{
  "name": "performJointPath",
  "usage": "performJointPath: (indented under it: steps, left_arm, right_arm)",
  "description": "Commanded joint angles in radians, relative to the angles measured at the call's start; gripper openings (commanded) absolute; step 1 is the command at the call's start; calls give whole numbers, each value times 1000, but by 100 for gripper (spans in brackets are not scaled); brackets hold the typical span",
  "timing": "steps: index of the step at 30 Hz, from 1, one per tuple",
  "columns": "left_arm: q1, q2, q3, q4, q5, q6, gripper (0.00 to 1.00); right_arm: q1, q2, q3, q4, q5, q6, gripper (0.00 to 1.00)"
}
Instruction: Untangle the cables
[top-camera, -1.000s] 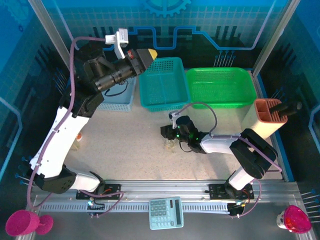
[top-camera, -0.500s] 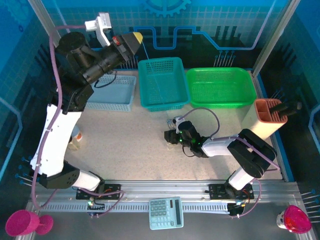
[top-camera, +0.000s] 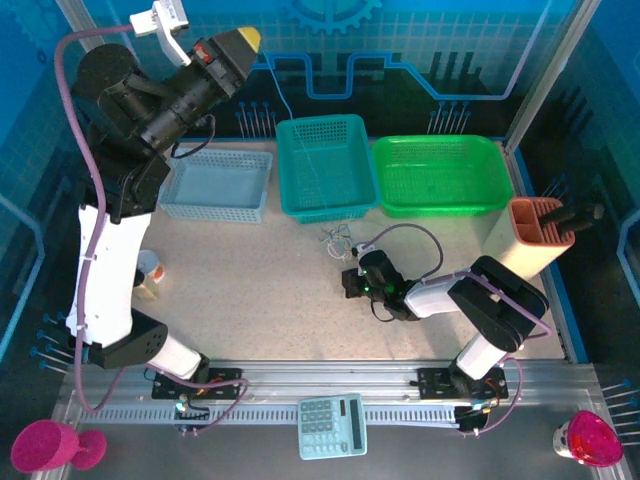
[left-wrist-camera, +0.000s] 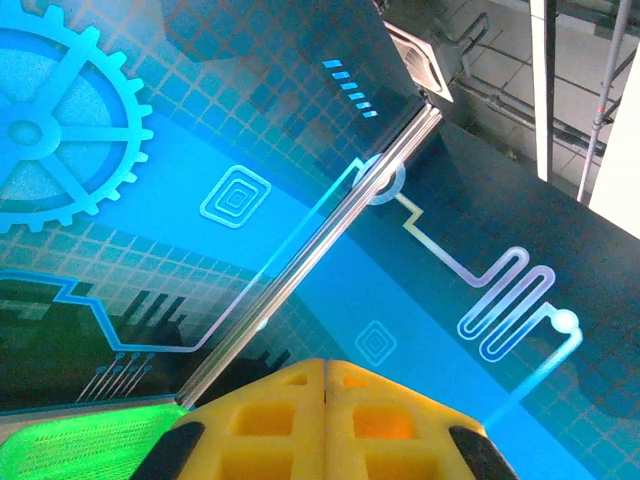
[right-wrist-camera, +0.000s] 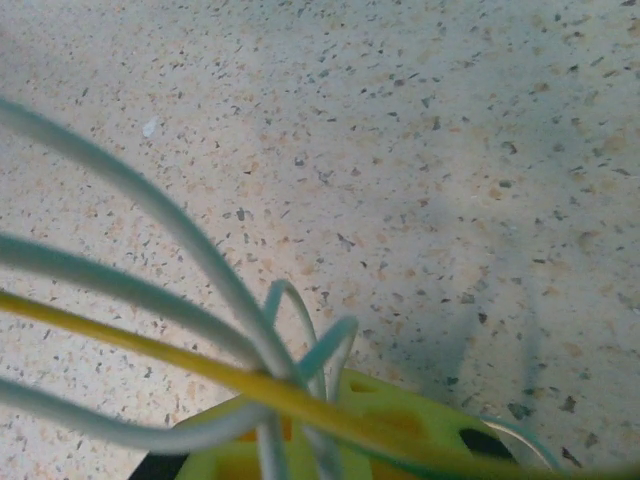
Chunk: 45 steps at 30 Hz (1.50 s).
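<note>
A small tangle of thin white and grey-blue cables (top-camera: 335, 240) lies on the speckled table in front of the teal basket. My right gripper (top-camera: 349, 283) sits low at the front right edge of the tangle and is shut on it. In the right wrist view, grey-blue loops (right-wrist-camera: 250, 330) and one yellow strand (right-wrist-camera: 150, 345) cross over its green-yellow fingertips (right-wrist-camera: 400, 420). My left gripper (top-camera: 250, 38) is raised high at the back left with its yellow fingers pressed together (left-wrist-camera: 327, 372). A faint thin strand (top-camera: 277, 95) runs from its tip down towards the tangle.
A pale blue basket (top-camera: 215, 208), a teal basket (top-camera: 330, 210) and a green basket (top-camera: 440, 208) line the back. A terracotta holder (top-camera: 535, 235) stands at the right. A small cup (top-camera: 148, 265) is at the left and a calculator (top-camera: 332, 425) lies on the front rail.
My left arm has swung up and to the back left, from over the teal basket. The tangle has shifted back towards the baskets. My right gripper has stayed low by it.
</note>
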<state>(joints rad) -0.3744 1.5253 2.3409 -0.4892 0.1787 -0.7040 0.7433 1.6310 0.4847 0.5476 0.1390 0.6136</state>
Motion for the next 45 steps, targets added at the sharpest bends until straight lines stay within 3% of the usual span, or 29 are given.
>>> performJointPath:
  steps: [1,11,31,37,45]
  left_arm:
    - [17,7,38,29,-22,10,0]
    - [90,42,180,0,-38,12,0]
    - [192,10,142,-6,-37,-1,0]
    - [192,-22,-21,46,49,-65,0]
    - [187,-99,-313,127,168,-72,0]
  right_arm:
    - [-14,10,-19,-1,24,3,0]
    - [-57,9,-60,6,20,27,0]
    - [-162,65,-101,29,-18,143,0]
    - [-145,40,-90,109,-137,96,0]
    - [-113,-85,11,-134,-127,0,16]
